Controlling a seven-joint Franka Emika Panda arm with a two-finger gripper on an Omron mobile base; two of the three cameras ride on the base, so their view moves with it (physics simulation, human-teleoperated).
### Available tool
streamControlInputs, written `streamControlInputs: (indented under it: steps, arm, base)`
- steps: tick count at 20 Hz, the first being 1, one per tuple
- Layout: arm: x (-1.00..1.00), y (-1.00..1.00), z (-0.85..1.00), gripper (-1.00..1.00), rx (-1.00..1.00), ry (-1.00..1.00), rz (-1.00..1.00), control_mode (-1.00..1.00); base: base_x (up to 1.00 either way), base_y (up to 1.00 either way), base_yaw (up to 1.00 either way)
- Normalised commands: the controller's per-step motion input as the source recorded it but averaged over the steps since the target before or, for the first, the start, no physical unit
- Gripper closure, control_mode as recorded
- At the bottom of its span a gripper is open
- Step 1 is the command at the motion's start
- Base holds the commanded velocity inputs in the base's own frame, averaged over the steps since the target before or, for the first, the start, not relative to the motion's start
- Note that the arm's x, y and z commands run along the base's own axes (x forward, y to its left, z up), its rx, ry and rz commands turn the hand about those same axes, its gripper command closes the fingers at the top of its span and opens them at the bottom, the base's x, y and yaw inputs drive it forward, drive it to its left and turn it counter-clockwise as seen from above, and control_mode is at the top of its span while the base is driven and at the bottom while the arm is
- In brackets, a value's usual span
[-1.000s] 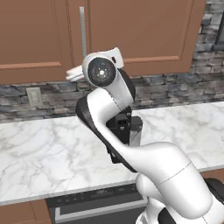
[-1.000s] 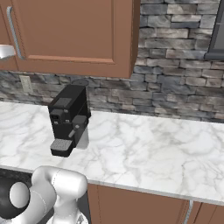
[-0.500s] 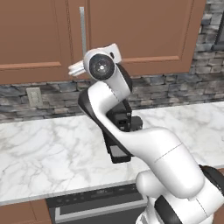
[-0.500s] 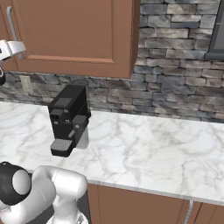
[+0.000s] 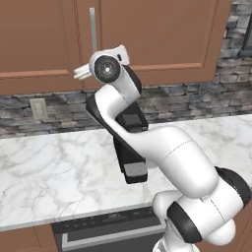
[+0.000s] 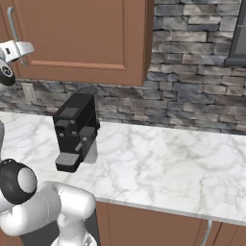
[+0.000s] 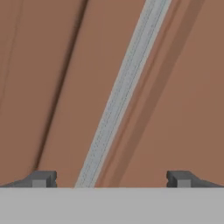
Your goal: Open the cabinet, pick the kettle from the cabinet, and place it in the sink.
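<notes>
We see the hand (image 7: pixel 111 179) raised at the cabinet (image 5: pixel 147 34), fingers spread wide with nothing between them. In the hand view the silver handle (image 7: pixel 122 92) runs as a slanted bar across the brown door, its lower end passing between the two fingertips (image 7: pixel 41 178), nearer the one on the left of that view. Whether either tip touches the bar we cannot tell; it looks like there is a gap. From the left base view the handle (image 5: pixel 92 28) stands upright above the wrist, on the door's left edge. The door is shut flat. On the marble counter (image 6: pixel 158 158) below sits a black coffee machine (image 6: pixel 74 129), against the stone backsplash (image 6: pixel 192 91). A wall outlet (image 5: pixel 38 109) shows left of the arm. The cabinet holding the task's thing stays closed to our view.
</notes>
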Motion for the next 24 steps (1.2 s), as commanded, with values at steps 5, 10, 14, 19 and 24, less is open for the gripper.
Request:
streamControlInputs:
  steps: [5, 10, 14, 19, 24]
  arm:
    - [0.47, 0.12, -0.06, -1.00, 0.00, 0.00, -0.03, -1.00]
    - [0.51, 0.14, -0.10, -1.00, 0.01, 0.00, -0.06, -1.00]
    - [0.55, 0.11, -0.09, -1.00, 0.03, 0.00, -0.07, -1.00]
    - [0.52, 0.05, -0.15, 1.00, 0.01, 0.00, -0.07, -1.00]
    - [0.36, -0.06, -0.23, 1.00, 0.00, 0.00, -0.06, -1.00]
  base:
    - [0.00, 0.00, 0.00]
    - [0.00, 0.00, 0.00]
    - [0.00, 0.00, 0.00]
    - [0.00, 0.00, 0.00]
    - [0.00, 0.00, 0.00]
